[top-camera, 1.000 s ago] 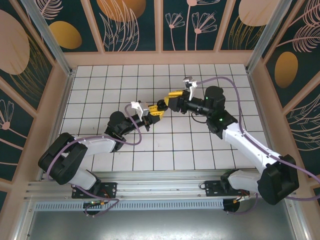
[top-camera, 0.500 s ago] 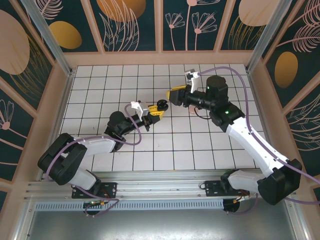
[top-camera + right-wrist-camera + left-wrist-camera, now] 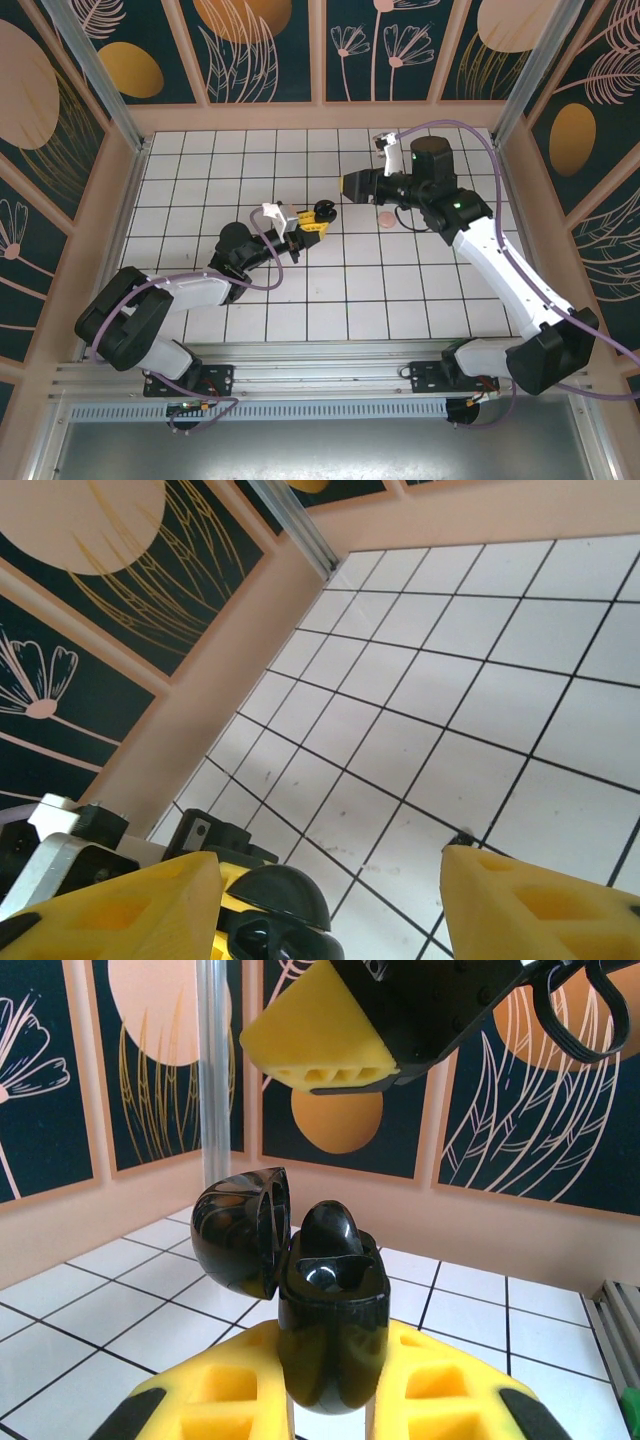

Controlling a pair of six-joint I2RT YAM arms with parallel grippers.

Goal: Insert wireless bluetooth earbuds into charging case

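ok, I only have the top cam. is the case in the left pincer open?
Observer: Yes. The left wrist view shows the case clamped in the left pincer, with its lid flipped open to one side.
Operator: Anything seated in it?
Observer: One rounded black piece stands up at the back, likely an earbud. The slot in front of it looks empty.
Operator: Right pincer carrying a bud?
Observer: No. The right wrist view shows the right pincer open, with nothing between its fingers.
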